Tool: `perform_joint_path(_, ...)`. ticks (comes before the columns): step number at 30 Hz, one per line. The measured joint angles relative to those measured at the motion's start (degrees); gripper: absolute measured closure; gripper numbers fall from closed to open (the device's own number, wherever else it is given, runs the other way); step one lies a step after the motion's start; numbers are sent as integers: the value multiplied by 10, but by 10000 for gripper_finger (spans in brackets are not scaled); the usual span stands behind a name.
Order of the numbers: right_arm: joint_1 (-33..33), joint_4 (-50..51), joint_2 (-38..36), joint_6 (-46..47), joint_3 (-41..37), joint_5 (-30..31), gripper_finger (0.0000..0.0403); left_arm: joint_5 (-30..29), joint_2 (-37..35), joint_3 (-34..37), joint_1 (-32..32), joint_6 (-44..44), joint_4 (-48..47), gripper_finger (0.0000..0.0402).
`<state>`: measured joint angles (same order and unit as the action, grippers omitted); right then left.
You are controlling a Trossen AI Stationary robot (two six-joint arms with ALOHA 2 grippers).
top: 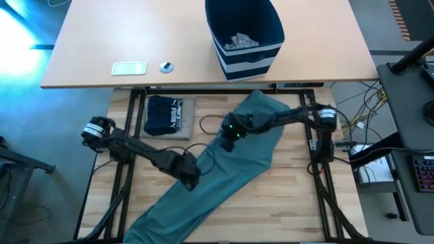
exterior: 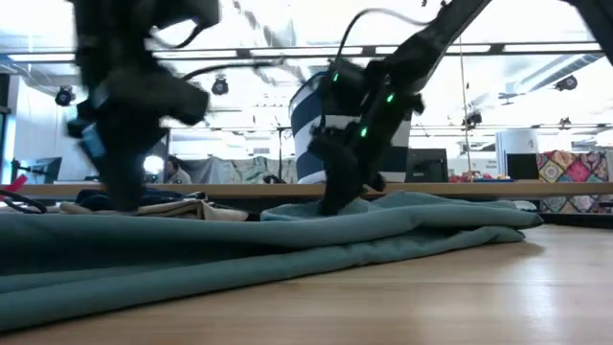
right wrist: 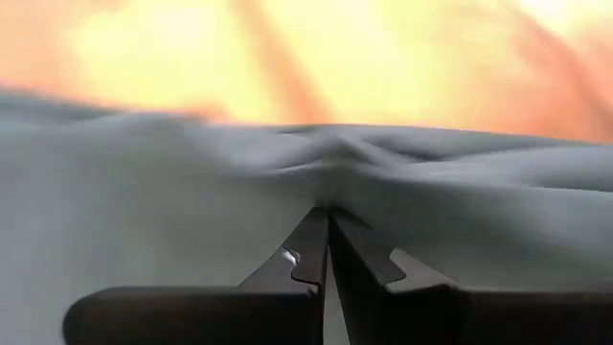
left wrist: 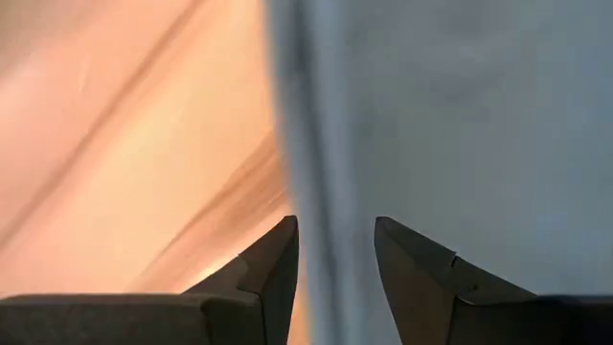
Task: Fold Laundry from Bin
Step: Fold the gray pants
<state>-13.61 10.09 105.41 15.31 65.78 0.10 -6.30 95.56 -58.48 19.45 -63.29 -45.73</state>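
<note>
A large teal-green garment [top: 252,163] lies spread slantwise over the wooden table, from the far right toward the near left corner. My right gripper [top: 228,140] is shut on its left edge near the far end. My left gripper [top: 189,179] points down, open, over the same edge farther toward the near side. In the left wrist view that cloth edge [left wrist: 306,144] runs below the gap between its fingers [left wrist: 335,244]. A folded navy garment with white lettering [top: 165,114] lies on a beige piece at the far left. The navy striped bin [top: 244,34] stands on the far desk, with grey pieces [top: 239,42] inside. My right gripper pinches a small ridge of the teal garment [right wrist: 326,196] between its two fingertips, and creases run out from them. The fingers come slanting down from the table's right side [exterior: 332,203]. The cloth is not lifted clear and lies on the table all around.
A white flat device [top: 129,68] and a small round thing [top: 166,66] lie on the far desk left of the bin. My right gripper's thin cable loops above the table between the navy garment and the teal one. Bare wood [top: 298,196] shows on the near right.
</note>
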Motion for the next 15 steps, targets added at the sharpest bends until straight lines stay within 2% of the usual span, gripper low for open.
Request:
perform_joint_path(3, -42, 28, 26, 16, 28, 10, 390, 15, 0, 42, 22, -55, -2, 276)
perform_joint_path(5, -69, 40, 31, 23, 33, 10, 390, 19, 0, 75, 35, -85, 33, 276)
perform_joint_path(8, -98, 49, 27, 31, 30, -16, 390, 29, -6, 104, 41, -102, 58, 276)
perform_joint_path(12, -108, 62, -6, 9, 29, -90, 390, 40, -33, 98, 40, -91, -2, 276)
perform_joint_path(15, -106, 103, -38, -11, 28, -101, 390, 14, -76, 65, 33, -78, -62, 276)
